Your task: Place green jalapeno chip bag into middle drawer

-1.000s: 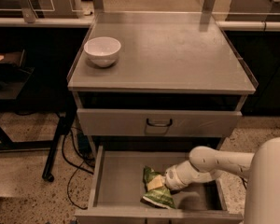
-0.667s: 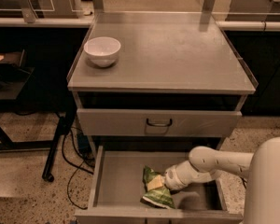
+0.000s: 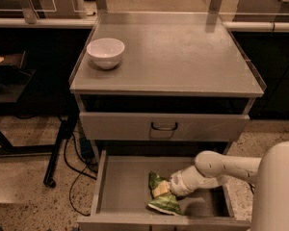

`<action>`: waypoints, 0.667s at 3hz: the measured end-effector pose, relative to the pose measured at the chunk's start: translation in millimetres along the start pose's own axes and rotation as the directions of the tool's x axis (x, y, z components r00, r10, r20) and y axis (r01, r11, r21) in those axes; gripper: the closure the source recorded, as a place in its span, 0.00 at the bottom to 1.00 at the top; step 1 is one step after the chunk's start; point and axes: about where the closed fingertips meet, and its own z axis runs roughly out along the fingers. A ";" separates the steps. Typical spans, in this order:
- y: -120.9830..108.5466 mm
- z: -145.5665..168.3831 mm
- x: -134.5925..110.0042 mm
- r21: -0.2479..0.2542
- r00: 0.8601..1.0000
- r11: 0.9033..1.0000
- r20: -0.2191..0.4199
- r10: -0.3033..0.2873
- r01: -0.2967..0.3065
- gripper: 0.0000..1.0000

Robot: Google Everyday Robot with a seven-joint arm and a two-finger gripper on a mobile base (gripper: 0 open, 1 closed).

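The green jalapeno chip bag (image 3: 163, 202) lies crumpled on the floor of the open middle drawer (image 3: 120, 186), near its middle. My gripper (image 3: 163, 190) reaches into the drawer from the right on a white arm and sits right at the bag, its tip over the bag's upper part. The bag hides the fingertips.
A white bowl (image 3: 105, 52) stands on the grey cabinet top (image 3: 183, 57) at the left. The drawer above, with a dark curved handle (image 3: 164, 127), is closed. Black cables (image 3: 74, 162) and a dark stand leg lie on the floor left of the cabinet.
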 end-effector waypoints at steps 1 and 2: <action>0.0 0.0 0.0 0.000 1.000 1.000 0.000 0.000 0.000 0.09; 0.0 0.1 0.1 0.000 1.000 1.000 0.000 0.000 0.000 0.00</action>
